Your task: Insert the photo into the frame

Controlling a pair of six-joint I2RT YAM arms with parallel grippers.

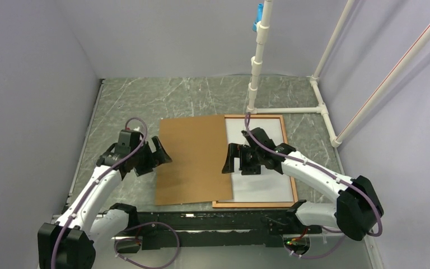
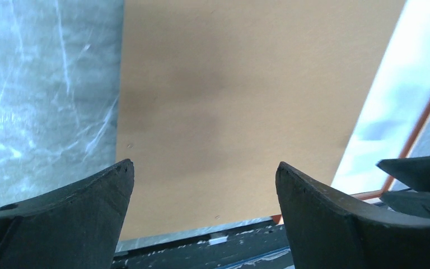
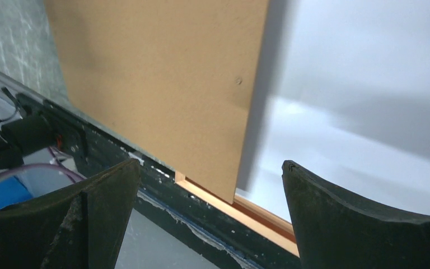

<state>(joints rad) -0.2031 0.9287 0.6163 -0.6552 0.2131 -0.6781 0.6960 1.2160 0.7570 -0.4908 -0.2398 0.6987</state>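
Marble table [image 1: 134, 101]: backing board [image 1: 193, 159] overlaps frame [image 1: 257, 116] and photo [image 1: 263, 179]; left gripper [image 1: 163, 152], right gripper [image 1: 229, 159] spread.

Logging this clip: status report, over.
Left hand open, empty; right hand open, empty. Photo lies white side up inside frame. Brown backing board overlaps frame's left side.

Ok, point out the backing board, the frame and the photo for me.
backing board [image 1: 193, 159], top view, middle of its brown face.
frame [image 3: 241, 216], right wrist view, its near wooden rail.
photo [image 1: 257, 188], top view, near part of its white back.
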